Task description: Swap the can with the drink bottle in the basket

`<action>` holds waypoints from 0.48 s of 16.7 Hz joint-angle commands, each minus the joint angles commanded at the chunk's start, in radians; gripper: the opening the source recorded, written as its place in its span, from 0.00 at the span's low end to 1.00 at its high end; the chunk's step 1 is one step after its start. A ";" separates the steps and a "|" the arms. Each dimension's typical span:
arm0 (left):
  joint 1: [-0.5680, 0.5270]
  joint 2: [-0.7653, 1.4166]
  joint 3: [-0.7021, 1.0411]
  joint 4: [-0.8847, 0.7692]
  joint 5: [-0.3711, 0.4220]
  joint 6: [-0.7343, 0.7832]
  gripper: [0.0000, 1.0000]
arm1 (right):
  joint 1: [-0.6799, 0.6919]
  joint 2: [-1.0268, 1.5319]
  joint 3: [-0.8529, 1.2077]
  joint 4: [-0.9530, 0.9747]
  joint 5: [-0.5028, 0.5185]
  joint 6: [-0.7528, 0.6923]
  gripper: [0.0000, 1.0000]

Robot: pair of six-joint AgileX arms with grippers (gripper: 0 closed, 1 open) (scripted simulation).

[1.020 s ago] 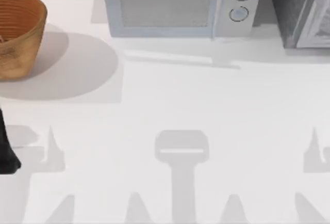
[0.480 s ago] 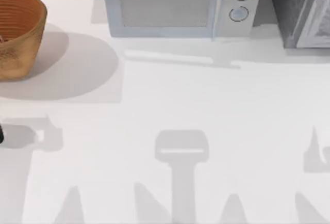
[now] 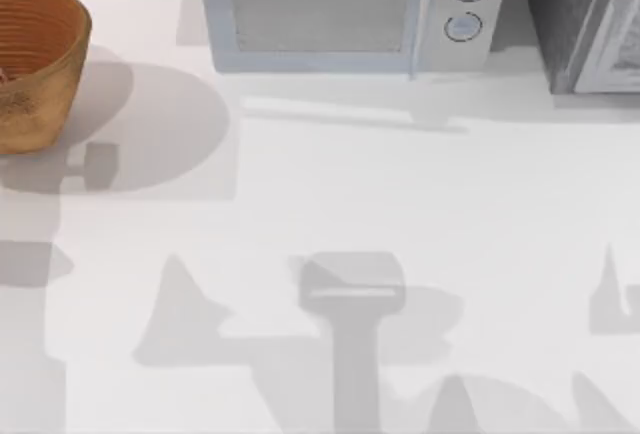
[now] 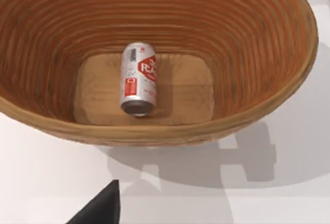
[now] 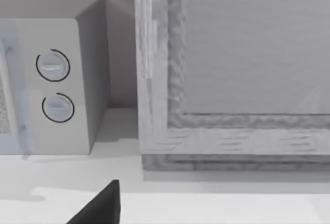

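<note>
The basket (image 3: 40, 104) stands at the table's far left, tan-brown outside and ribbed orange-brown inside. In the left wrist view its rim (image 4: 170, 136) spans the picture. The can (image 4: 138, 78), a small silver-white cylinder with red label markings and a dark end, lies on its side on the basket's flat bottom. A dark part of my left gripper (image 4: 100, 211) shows just outside the basket's near wall, above the table and apart from the can. A dark part of my right gripper (image 5: 100, 208) hangs over the table at the right, facing the back. The drink bottle is out of view.
A light grey microwave (image 3: 345, 14) stands at the back middle, its two knobs (image 5: 54, 87) also in the right wrist view. A grey textured cabinet (image 3: 590, 19) fills the back right corner, large in the right wrist view (image 5: 232, 69). Arm shadows lie across the white table.
The dark piece of my left arm at the top view's left edge has slid out of the picture. Its shadow has moved up toward the basket. The basket has not moved.
</note>
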 joint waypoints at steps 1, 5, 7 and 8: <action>0.010 0.099 0.097 -0.052 0.013 0.010 1.00 | 0.000 0.000 0.000 0.000 0.000 0.000 1.00; 0.046 0.490 0.478 -0.253 0.060 0.049 1.00 | 0.000 0.000 0.000 0.000 0.000 0.000 1.00; 0.061 0.675 0.656 -0.348 0.081 0.067 1.00 | 0.000 0.000 0.000 0.000 0.000 0.000 1.00; 0.068 0.761 0.739 -0.392 0.090 0.076 1.00 | 0.000 0.000 0.000 0.000 0.000 0.000 1.00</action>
